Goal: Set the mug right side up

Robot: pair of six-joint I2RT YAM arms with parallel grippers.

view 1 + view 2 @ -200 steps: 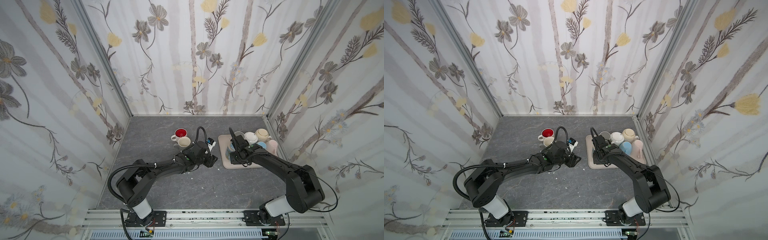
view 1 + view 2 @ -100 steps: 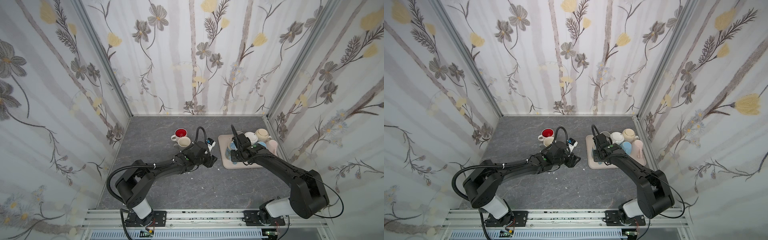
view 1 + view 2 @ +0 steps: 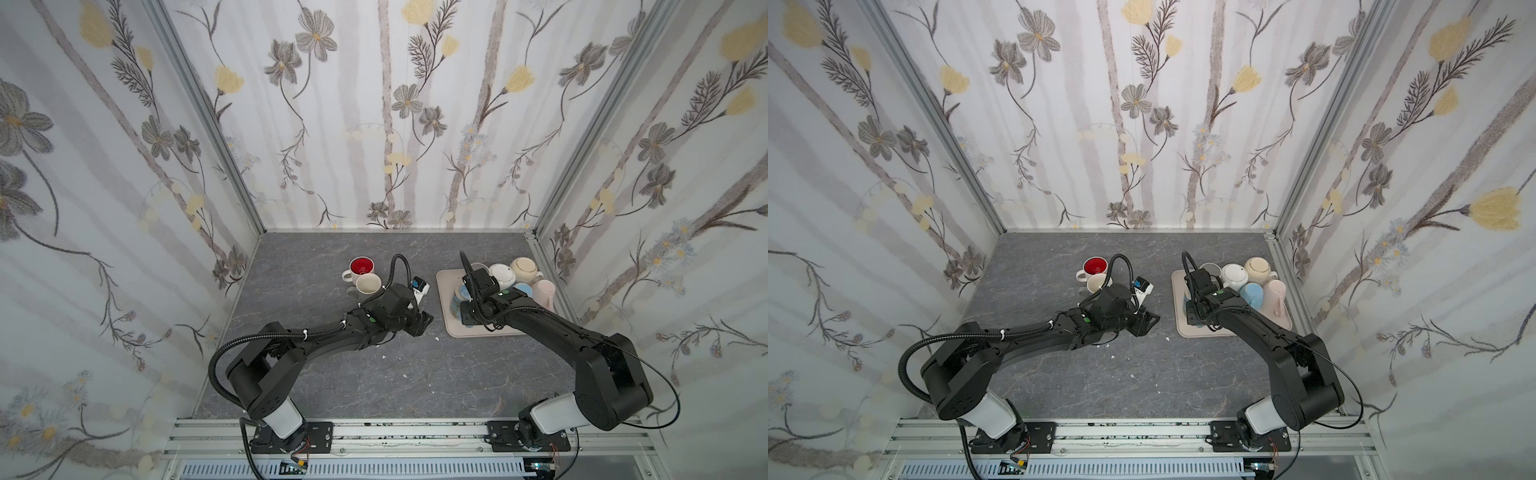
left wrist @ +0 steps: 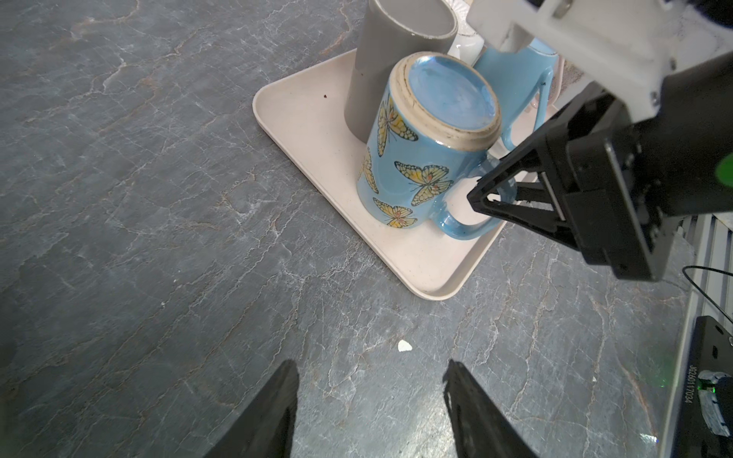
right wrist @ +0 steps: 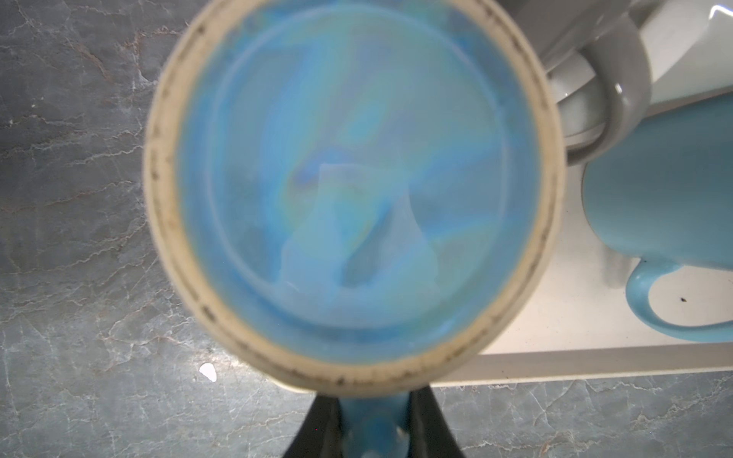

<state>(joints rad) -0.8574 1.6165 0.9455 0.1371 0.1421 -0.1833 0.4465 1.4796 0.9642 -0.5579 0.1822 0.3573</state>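
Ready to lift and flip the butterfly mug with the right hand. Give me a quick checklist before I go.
1. Butterfly mug base-up on the tray: ok.
2. Right hand closed with a finger on either side of the handle: ok.
3. Grip firm enough to lift: cannot tell.
4. Gap to the grey mug beside it: cannot tell; they overlap in the left wrist view.
5. Left hand open, empty, over the bare table, off the tray: ok.
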